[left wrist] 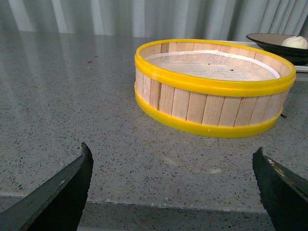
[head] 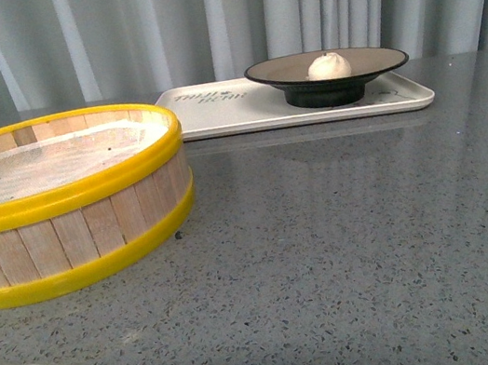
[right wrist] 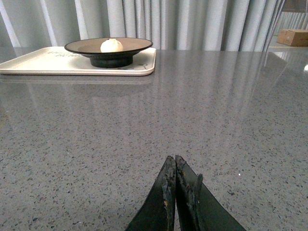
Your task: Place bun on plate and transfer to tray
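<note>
On the far side of the tabletop [head: 352, 258], the bun [head: 328, 65] sits near the middle of the plate [head: 382, 52], and the plate stands on the tray [head: 222, 111], toward its right half. Judged from how things lie, both parts of the task look done; neither arm shows in the front view.

The left gripper [left wrist: 173, 187] has its jaws spread wide with nothing between them, held low over the tabletop and well short of the steamer basket [left wrist: 211, 103]. The right gripper [right wrist: 175, 192] has its jaws pressed together, empty, also low over bare tabletop and well apart from the tray.

Little remains to go wrong unless an arm moves again. The likeliest trouble would be the left arm swinging forward and clipping the basket, which stands just beside the tray's near left corner; a shoved basket could nudge the tray and slide the plate on its raised foot. The plate's wide, shallow bowl gives the bun little to stop it, so a jolt could roll it toward the rim or off. The right arm reaching ahead could catch the tray's edge the same way. Keeping both arms back and clear looks the safest course.
</note>
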`<state>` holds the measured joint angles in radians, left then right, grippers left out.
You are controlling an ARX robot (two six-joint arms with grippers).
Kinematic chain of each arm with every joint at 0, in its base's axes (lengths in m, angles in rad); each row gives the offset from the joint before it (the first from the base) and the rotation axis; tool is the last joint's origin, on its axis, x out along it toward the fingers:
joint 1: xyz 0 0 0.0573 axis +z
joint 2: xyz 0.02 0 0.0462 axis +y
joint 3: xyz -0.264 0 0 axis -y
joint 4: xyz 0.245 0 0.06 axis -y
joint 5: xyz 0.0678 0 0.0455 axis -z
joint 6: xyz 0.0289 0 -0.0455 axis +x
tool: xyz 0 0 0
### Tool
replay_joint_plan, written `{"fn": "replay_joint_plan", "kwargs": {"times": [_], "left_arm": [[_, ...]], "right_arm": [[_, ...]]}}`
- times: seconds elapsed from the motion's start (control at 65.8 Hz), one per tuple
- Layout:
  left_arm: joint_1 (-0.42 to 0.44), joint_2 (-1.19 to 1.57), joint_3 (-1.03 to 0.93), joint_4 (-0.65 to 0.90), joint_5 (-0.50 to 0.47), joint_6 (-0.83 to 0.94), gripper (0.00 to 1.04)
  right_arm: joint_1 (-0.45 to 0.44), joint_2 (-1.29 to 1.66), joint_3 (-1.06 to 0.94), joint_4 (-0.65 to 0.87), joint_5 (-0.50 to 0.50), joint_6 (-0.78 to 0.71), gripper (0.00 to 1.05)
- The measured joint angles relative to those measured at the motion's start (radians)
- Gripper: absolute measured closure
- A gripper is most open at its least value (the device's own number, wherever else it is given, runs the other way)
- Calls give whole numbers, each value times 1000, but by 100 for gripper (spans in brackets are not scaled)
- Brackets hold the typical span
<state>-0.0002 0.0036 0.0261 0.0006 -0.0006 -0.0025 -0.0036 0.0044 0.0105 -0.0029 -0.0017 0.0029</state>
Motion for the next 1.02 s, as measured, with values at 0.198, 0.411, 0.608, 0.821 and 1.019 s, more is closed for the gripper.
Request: {"fn": "replay_joint_plan", "kwargs": {"times": [0.198, 0.411, 0.608, 0.821, 1.019], "left_arm": [[0, 0, 0, 0, 0, 0, 7], [0, 0, 0, 0, 0, 0, 7], [0, 0, 0, 0, 0, 0, 7], [0, 0, 0, 0, 0, 0, 7], [0, 0, 0, 0, 0, 0, 7]], "right_arm": [[0, 0, 0, 0, 1, -1, 93], [0, 0, 0, 0, 1, -1, 54], [0, 0, 0, 0, 1, -1, 18], [0, -1, 0, 0, 1, -1, 9], [0, -1, 0, 0, 1, 0, 8]]}}
